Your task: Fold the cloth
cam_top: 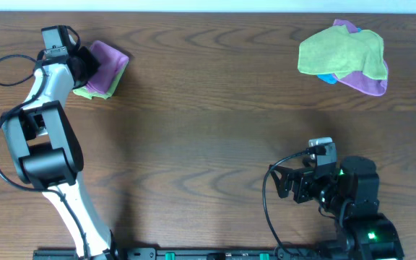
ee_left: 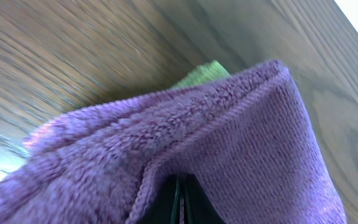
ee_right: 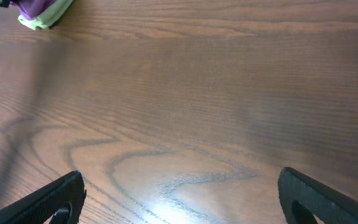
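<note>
- Overhead: the left gripper (cam_top: 85, 66) sits at the far left corner of the table (cam_top: 208, 123), its tips buried in the purple cloth (cam_top: 110, 61). The cloth lies bunched directly ahead of the tips, on top of a green cloth (cam_top: 91, 92) that peeks out beneath it.
- Overhead: the right gripper (cam_top: 284, 184) hovers well above the table at the near right with nothing in it, well apart from both cloths. A loose pile of cloths (cam_top: 341, 56), green over purple and blue, lies far ahead of it.
- Left wrist: the purple cloth (ee_left: 229, 143) fills the view just above the left gripper (ee_left: 179, 200). The dark fingers look pinched together under a ridge of fabric, so it appears to be clamped on the cloth. A green corner (ee_left: 201, 71) shows beyond the ridge.
- Left wrist: the fabric is thick, fuzzy terry with a stitched hem. It is likely light, limp and grippy rather than slippery, and not fragile. It will sag and drag, so an edge or corner near the hem is the best hold.
- Right wrist: the right gripper (ee_right: 182, 196) has its fingers spread wide over bare wood. The purple cloth (ee_right: 33, 6) lies far ahead and to its left.
- No brand, label or writing can be read in any view.
</note>
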You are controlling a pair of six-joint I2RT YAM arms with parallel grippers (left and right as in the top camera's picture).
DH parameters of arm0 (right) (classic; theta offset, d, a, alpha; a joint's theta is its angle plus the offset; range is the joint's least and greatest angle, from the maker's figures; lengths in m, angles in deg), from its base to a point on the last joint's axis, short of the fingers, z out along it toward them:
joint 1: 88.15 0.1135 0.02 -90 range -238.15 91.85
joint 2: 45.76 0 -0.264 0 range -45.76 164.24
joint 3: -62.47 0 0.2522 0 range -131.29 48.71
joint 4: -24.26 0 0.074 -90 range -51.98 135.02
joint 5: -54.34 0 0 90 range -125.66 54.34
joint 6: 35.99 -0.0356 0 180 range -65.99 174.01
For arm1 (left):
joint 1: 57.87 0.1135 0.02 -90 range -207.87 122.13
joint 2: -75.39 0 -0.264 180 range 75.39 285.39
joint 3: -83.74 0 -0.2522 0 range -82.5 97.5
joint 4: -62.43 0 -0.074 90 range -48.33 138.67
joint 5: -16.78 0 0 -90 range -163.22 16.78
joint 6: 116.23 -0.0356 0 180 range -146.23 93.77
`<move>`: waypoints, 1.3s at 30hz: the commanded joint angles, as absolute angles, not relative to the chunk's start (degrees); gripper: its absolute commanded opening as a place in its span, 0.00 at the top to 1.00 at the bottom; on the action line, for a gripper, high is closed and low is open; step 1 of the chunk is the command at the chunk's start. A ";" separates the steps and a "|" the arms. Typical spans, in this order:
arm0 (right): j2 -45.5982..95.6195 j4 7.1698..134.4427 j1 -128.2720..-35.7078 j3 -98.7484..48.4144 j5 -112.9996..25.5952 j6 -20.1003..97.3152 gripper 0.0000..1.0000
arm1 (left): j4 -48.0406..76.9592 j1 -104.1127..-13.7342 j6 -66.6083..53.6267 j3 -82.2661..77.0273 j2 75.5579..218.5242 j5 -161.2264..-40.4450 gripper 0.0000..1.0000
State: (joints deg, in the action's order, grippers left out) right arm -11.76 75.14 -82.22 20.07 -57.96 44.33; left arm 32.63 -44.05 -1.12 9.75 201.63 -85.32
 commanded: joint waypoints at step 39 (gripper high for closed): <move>-12.00 75.10 -82.61 20.39 -58.36 43.74 0.01 | -9.14 -49.56 -14.70 21.62 172.47 -85.91 0.05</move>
State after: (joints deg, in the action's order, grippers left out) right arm -11.76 75.14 -82.22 20.07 -57.94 44.33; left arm -7.45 -49.84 -13.32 20.92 175.01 -87.42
